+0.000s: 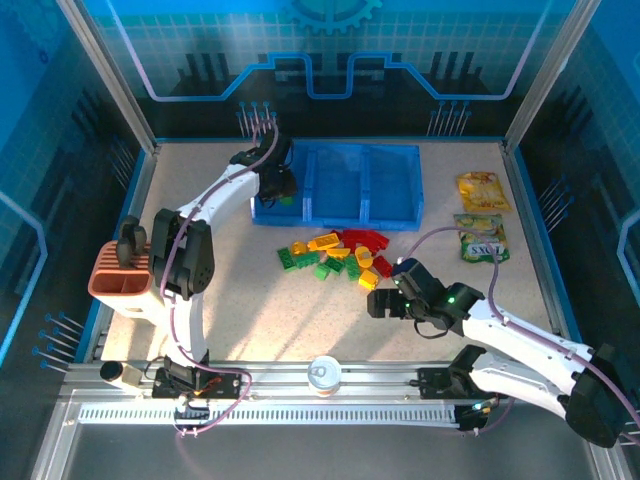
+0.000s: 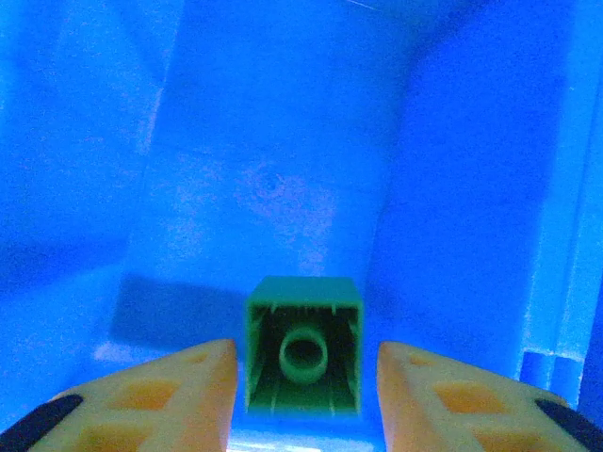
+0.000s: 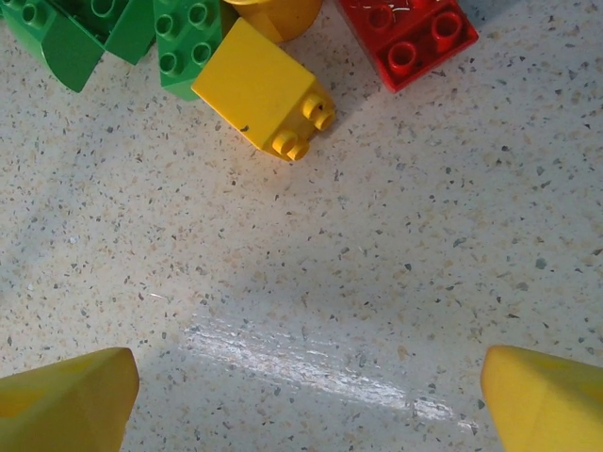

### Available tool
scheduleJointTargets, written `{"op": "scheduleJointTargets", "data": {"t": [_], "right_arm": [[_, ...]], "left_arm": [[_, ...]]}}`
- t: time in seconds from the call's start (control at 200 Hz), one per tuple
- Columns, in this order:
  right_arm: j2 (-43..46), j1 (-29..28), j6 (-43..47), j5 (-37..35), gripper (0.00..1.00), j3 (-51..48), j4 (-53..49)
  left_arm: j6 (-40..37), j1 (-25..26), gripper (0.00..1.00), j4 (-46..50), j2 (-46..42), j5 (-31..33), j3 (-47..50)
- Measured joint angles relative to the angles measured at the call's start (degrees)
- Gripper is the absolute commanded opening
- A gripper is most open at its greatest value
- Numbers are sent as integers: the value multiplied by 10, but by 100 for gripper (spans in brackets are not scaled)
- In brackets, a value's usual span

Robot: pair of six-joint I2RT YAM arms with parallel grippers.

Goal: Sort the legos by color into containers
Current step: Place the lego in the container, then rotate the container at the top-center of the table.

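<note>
The translucent blue tray [image 1: 366, 214] lies at the back of the table with three compartments side by side. My left gripper [image 1: 283, 190] reaches down into the left compartment and is open. In the left wrist view a green lego [image 2: 301, 353] sits between its fingers [image 2: 170, 395], hollow underside facing the camera, with a gap on each side, over the blue floor [image 2: 273, 188]. A pile of red, yellow and green legos [image 1: 335, 255] lies in front of the tray. My right gripper [image 1: 385, 296] is open low over bare table, just short of a yellow brick [image 3: 264, 89] and a red brick [image 3: 410, 38].
An orange-and-white holder [image 1: 125, 275] stands at the left edge by the left arm. Two snack packets [image 1: 483, 190] [image 1: 482, 238] lie at the right. A small round can [image 1: 324, 373] sits on the front rail. Green bricks [image 3: 188, 42] lie left of the yellow one.
</note>
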State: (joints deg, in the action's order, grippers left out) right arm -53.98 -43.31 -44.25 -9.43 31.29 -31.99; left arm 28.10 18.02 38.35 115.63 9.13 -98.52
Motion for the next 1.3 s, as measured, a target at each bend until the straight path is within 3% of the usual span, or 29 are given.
{"op": "scheduleJointTargets", "data": {"t": [0.66, 1.301], "right_arm": [[2, -14, -12, -2, 95, 7, -5], [-23, -24, -23, -2, 95, 6, 7]], "left_arm": [[0, -10, 52, -1, 36, -1, 6], [16, -14, 51, -82, -20, -11, 144]]}}
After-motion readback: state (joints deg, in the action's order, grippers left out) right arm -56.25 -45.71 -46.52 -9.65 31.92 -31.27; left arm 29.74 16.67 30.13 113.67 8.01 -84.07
